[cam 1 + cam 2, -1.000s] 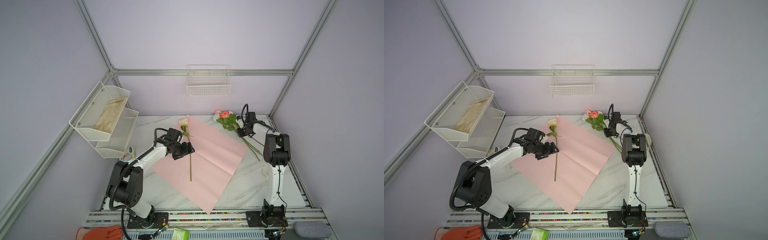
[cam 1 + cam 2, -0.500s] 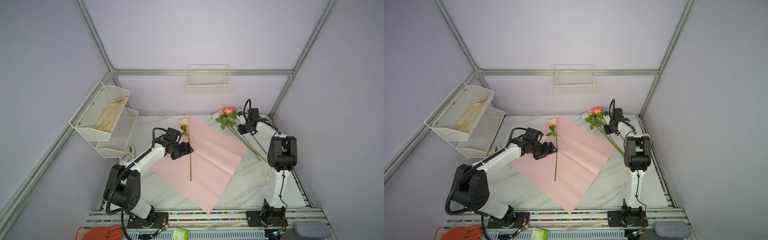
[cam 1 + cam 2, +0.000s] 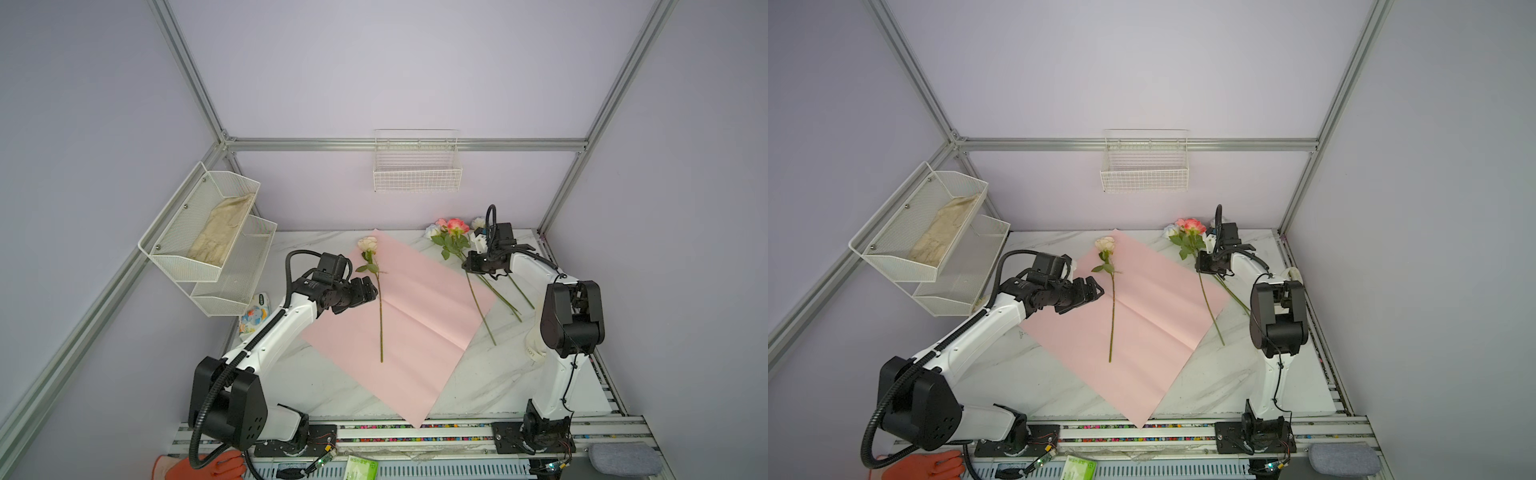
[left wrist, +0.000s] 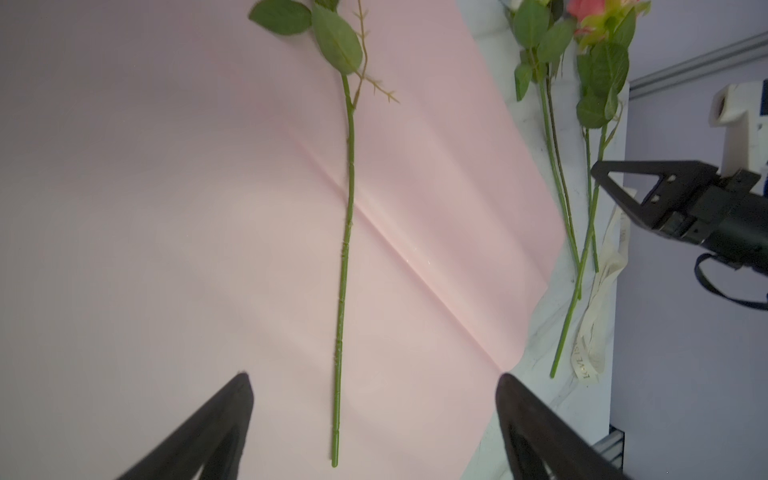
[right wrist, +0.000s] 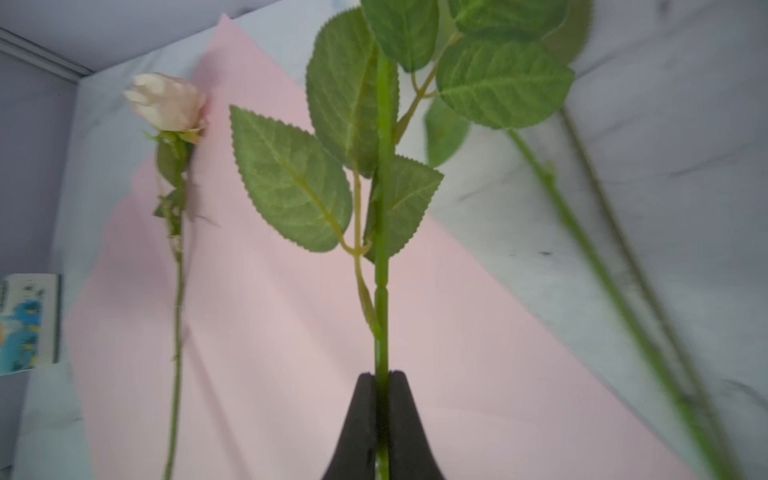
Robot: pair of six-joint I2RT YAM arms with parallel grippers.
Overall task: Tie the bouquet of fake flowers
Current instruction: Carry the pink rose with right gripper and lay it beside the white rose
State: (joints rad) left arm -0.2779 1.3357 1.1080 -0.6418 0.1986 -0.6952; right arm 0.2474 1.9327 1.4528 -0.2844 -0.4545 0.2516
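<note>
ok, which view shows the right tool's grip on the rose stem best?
Right wrist view: the right tool is shut on the rose stem, close and centred. Both top views show the tool small, the pinch unreadable. The left wrist view shows it side-on, contact unclear.

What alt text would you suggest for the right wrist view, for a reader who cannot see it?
The right gripper has its jaws shut on a leafy green stem, with a pink paper sheet behind it. A cream rose lies on the sheet, and two more stems, blurred, lie on the marble table.
</note>
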